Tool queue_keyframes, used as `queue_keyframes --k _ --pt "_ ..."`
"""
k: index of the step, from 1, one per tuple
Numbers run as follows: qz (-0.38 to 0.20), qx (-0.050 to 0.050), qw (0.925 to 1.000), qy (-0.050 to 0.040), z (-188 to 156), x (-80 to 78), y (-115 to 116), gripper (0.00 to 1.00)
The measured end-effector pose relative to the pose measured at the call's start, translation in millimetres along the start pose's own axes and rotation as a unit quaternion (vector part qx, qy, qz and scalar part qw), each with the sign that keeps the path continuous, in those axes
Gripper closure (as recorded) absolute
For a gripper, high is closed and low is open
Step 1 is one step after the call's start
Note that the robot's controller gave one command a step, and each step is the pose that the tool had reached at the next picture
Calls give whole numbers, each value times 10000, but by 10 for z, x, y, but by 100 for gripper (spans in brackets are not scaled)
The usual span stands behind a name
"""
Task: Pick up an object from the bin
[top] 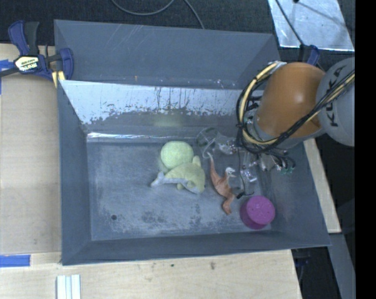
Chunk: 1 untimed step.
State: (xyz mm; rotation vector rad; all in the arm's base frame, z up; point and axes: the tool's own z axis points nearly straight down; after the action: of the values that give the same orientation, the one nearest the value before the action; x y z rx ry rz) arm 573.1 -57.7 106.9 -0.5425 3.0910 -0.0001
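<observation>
In the camera view the arm (341, 108) comes in from the right over the right wall of the grey bin (122, 201). Its wrist carries a rounded orange cover (289, 101), and black and yellow cables (245, 108) loop round the left side of that cover. The wrist is tipped down towards the bin floor, with the gripper (239, 178) hanging below the cover in the right part of the bin, roughly midway between the far and near walls.

The metal parts at the gripper's end are tangled against the floor's glare, so I cannot tell how far it is open, nor whether it has hold of anything.

The thing closest to it is an orange-brown curved thing (221, 187), thin and bent, lying on the floor just to the left of the gripper; whether the two touch cannot be told. Near and a little right of the gripper lies a magenta round block (257, 212), close to the bin's near right corner and apart from the orange-brown thing's near end by a small gap.

Further left, about the middle of the floor, a pale green ball (175, 154) rests against a pale yellow-green soft thing (189, 178) on its near side. Both lie apart from the gripper.
</observation>
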Motion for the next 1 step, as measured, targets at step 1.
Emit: queue_keyframes --k 1 --pt "1970 -2 9804 65 314 -57 19 100"
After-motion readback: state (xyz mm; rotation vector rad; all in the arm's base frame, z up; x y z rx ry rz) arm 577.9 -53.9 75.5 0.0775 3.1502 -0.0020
